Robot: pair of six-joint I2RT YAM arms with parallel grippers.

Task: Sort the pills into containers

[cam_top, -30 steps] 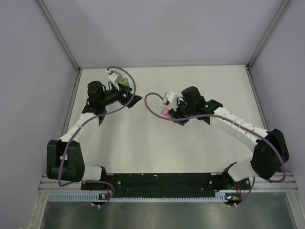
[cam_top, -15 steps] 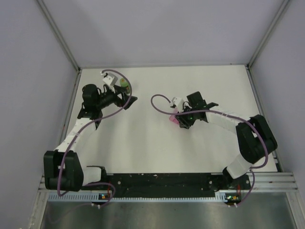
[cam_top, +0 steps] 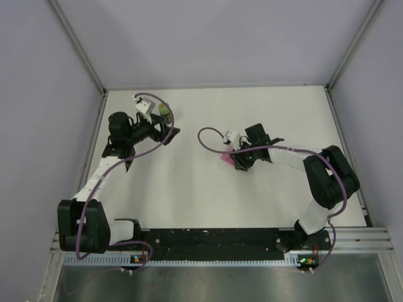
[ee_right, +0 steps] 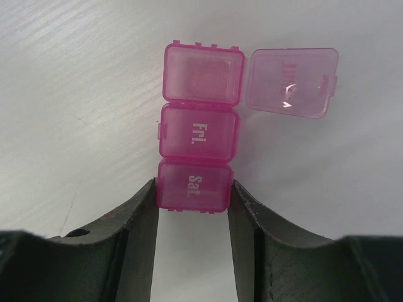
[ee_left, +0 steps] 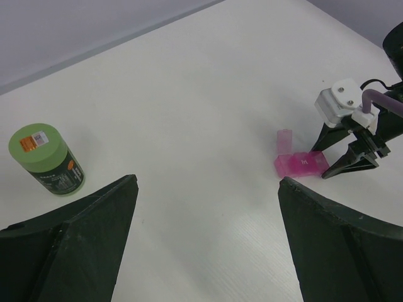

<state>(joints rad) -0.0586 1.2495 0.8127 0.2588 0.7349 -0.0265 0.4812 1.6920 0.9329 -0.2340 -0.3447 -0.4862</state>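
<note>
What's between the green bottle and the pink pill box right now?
Nothing: bare white table between the green bottle and the pink pill box, clearest in the left wrist view. The right end effector grips the box's Sat. end.

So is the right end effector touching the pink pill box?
Touching. The right wrist view shows the right end effector, both fingers pressed against the pink pill box at its Sat. end.

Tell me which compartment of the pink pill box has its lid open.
The end compartment farthest from the right gripper: its lid lies flipped aside; Fri. and Sat. are shut.
</note>
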